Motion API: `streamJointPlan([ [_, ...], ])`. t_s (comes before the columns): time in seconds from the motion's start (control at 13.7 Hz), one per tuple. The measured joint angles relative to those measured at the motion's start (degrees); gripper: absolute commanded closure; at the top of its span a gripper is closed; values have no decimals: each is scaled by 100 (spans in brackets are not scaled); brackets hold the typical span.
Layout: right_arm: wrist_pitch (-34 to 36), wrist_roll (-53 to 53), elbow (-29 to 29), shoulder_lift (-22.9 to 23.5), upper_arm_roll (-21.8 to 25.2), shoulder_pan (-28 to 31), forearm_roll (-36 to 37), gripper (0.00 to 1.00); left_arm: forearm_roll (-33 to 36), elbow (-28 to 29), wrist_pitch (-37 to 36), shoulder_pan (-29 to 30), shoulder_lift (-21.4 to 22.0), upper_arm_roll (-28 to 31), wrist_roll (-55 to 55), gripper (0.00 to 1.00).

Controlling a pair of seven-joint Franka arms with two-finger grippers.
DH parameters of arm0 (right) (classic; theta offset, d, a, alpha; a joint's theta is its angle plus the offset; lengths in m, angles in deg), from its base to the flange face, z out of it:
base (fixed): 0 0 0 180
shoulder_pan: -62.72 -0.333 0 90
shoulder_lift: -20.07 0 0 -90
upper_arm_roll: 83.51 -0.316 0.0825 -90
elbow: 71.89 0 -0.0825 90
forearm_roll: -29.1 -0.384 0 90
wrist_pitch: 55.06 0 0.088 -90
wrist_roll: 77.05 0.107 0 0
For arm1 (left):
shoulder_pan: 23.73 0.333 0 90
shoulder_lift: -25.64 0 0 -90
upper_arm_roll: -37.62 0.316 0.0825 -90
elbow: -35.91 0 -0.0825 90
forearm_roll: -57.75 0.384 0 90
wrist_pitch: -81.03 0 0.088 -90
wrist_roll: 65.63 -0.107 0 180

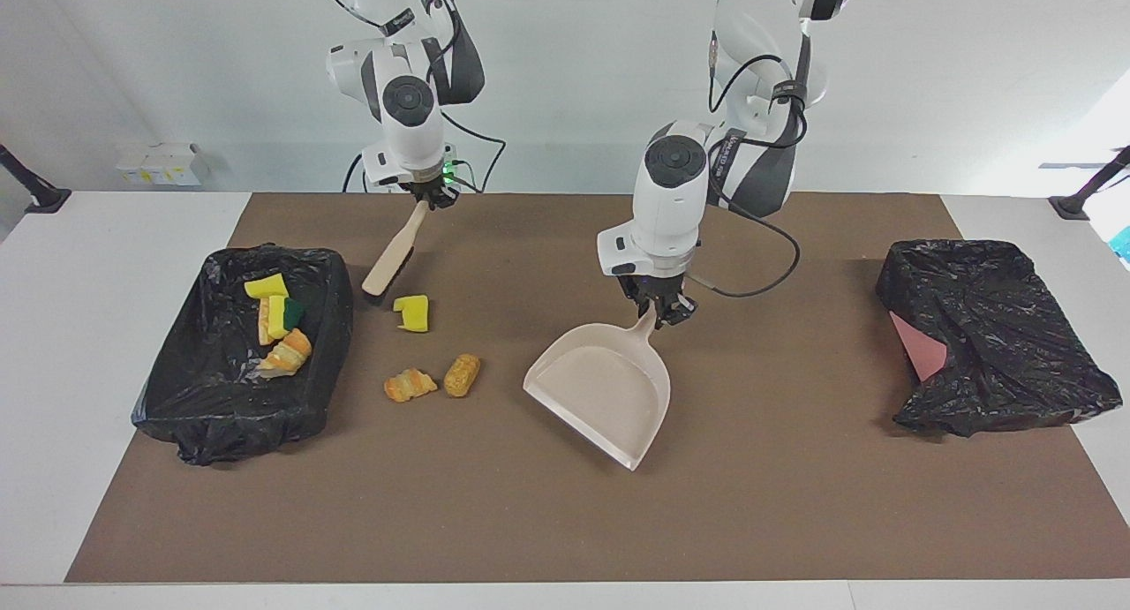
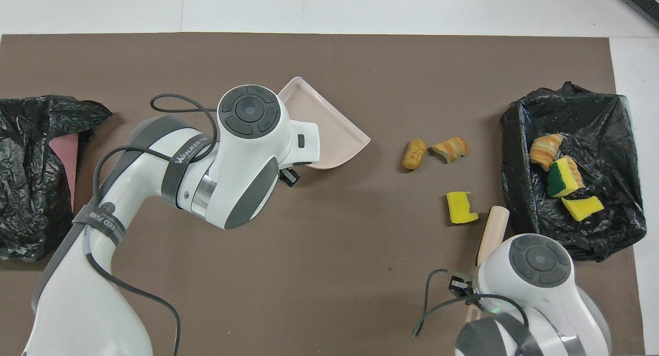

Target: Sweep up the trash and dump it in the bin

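Brown mat [image 1: 794, 504] covers the white table [image 1: 88, 372]. On it, three trash pieces [image 1: 424, 345] lie beside a black-lined bin [image 1: 327, 319] holding four more. Right gripper [image 1: 425, 202] pinches a brush [image 1: 388, 261] whose tip is near the yellow sponge [image 1: 412, 313]. Left gripper [image 1: 658, 314] pinches the handle of a beige dustpan [image 1: 600, 389], tilted with its mouth toward the trash. A second black bag [image 1: 998, 345] lies at the left arm's end.
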Motion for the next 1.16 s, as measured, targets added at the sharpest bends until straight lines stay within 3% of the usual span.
streamJointPlan([
  [0.22,-540,0,35,413,-29,2,0,100,7,21,-160,113,0,0,-1227,100],
  [0.51,-618,0,436,822,-28,8,0,100,13,60,-514,115,19,-24,-2580,100],
  [0.8,-619,0,1056,1265,-20,118,-2,100,215,552,-284,-120,267,-86,-2960,100],
  [1.16,-826,-349,1123,1408,-27,289,-376,100,303,955,387,-276,440,-109,-2939,100],
])
